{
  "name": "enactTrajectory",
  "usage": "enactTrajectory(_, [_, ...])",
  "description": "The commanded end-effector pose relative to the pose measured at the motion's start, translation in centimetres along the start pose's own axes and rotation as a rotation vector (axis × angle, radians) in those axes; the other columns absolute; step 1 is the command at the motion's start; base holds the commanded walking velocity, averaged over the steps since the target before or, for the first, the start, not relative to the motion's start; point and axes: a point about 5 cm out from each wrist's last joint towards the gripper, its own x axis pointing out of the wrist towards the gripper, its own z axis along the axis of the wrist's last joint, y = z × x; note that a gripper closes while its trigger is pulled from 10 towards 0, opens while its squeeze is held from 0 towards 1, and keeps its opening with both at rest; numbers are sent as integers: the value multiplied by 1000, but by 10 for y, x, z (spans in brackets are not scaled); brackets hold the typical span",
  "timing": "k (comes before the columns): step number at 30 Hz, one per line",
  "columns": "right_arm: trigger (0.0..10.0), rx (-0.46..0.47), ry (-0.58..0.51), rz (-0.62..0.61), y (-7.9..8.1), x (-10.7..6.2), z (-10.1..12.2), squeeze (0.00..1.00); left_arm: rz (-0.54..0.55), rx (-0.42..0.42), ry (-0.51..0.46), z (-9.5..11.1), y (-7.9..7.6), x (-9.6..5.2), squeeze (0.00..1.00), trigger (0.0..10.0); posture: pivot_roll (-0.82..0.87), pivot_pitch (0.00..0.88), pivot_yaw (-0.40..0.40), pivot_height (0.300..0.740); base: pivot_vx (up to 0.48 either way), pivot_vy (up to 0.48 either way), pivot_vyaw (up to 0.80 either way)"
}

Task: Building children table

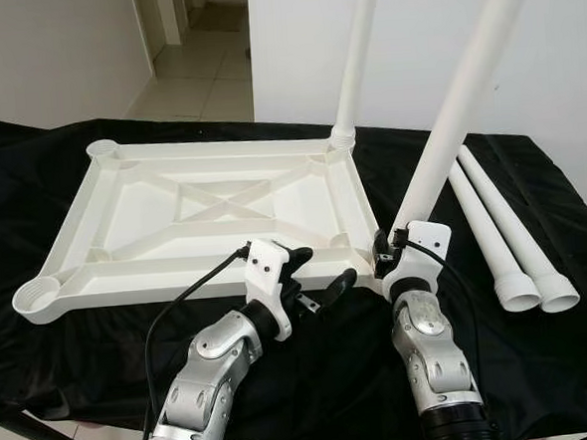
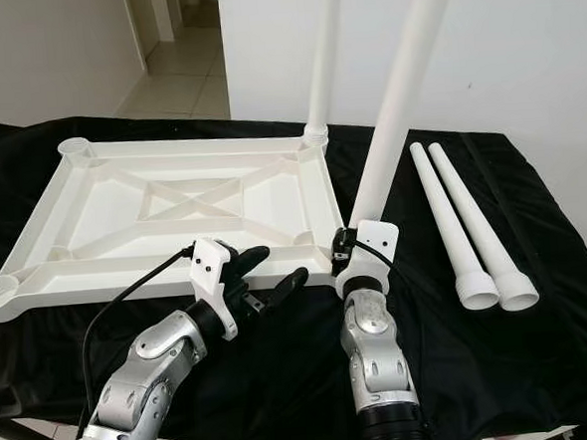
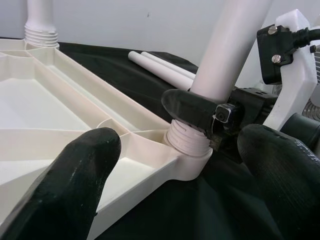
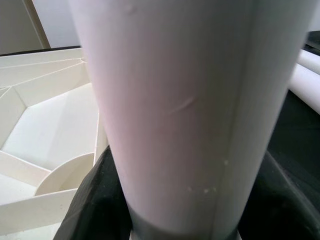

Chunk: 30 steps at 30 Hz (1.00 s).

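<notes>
so in the left eye view the white plastic tabletop point(image 1: 213, 210), ribbed underside up, lies flat on the black-draped surface point(image 1: 542, 364). one long white plastic leg point(image 1: 358, 51) already stands upright in the far right corner socket. the right end effector point(image 1: 393, 254) is clamped around the base of a second white tube leg point(image 1: 464, 80), right at the near right corner socket. that leg's long axis runs up and leans away to the right, so it isn't plumb yet. the left end effector point(image 1: 322, 283) hovers just beside that same corner, fingers apart, holding nothing. two spare white legs point(image 1: 504, 237) lie side by side on the cloth, well to the right.

right eye view: same layout, the two empty round sockets point(image 2: 75, 147) sit on the left side of the tabletop.

left wrist view: looking between its own spread black fingers point(image 3: 65, 185), you see the leg's threaded end point(image 3: 187, 140) sitting in the corner socket, with a right finger wrapped around the tube just above it.

right wrist view: basically the white tube up close, dark fingers hugging it low down, tabletop ribs behind.

my guess: the leg is being screwed in, and it needs straightening to vertical over the socket, or the threads could cross. the right arm has it; the left is close enough to steady the corner.
</notes>
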Motion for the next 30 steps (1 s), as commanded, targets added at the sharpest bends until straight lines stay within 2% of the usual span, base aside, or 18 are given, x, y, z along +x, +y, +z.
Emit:
enactTrajectory(1, [10000,-13,97,4,-8,-1,-18,0,76,2,2,0,2,0,0,10000,13,49,-34,740,0,0,0])
enactTrajectory(4, [10000,-22,83,21,-9,0,-15,0,77,1,0,0,1,0,0,10000,12,47,-35,740,0,0,0])
enactTrajectory(5, [10000,-21,82,36,-9,0,-14,753,77,0,-1,0,1,1,0,10000,12,43,-36,740,0,0,0])
enactTrajectory(8, [10000,-19,67,58,-10,1,-12,753,76,-1,-2,0,1,1,0,10000,12,42,-36,740,0,0,0])
enactTrajectory(9, [10000,-34,41,120,-11,4,-9,1000,71,0,2,-1,0,1,0,10000,12,42,-36,740,0,0,0])
enactTrajectory(10, [10000,-34,41,120,-11,4,-9,1000,71,0,2,-1,0,1,0,10000,12,42,-36,740,0,0,0])
enactTrajectory(12, [10000,-28,27,206,-14,7,-5,1000,63,1,10,-2,-1,0,0,10000,12,42,-36,740,0,0,0])
enactTrajectory(15, [10000,-28,27,206,-14,7,-5,1000,63,1,10,-2,-1,0,0,10000,12,42,-36,740,0,0,0])
enactTrajectory(16, [10000,-40,17,248,-16,8,-2,1000,59,3,15,-3,-2,-1,0,10000,16,34,-40,740,0,0,0])
enactTrajectory(17, [10000,-48,12,319,-18,9,0,0,57,6,18,-3,-1,-1,0,10000,17,36,-39,740,0,0,0])
enactTrajectory(20, [10000,-78,14,538,-20,9,5,0,54,14,22,-2,0,-2,0,10000,17,40,-36,740,0,0,0])
enactTrajectory(26, [10000,-143,9,642,-26,12,5,0,55,16,24,-2,1,-2,0,10000,16,44,-30,740,0,0,0])
enactTrajectory(30, [10000,-168,15,690,-34,19,5,0,52,16,26,-2,0,-3,0,10000,19,46,-27,740,0,0,0])
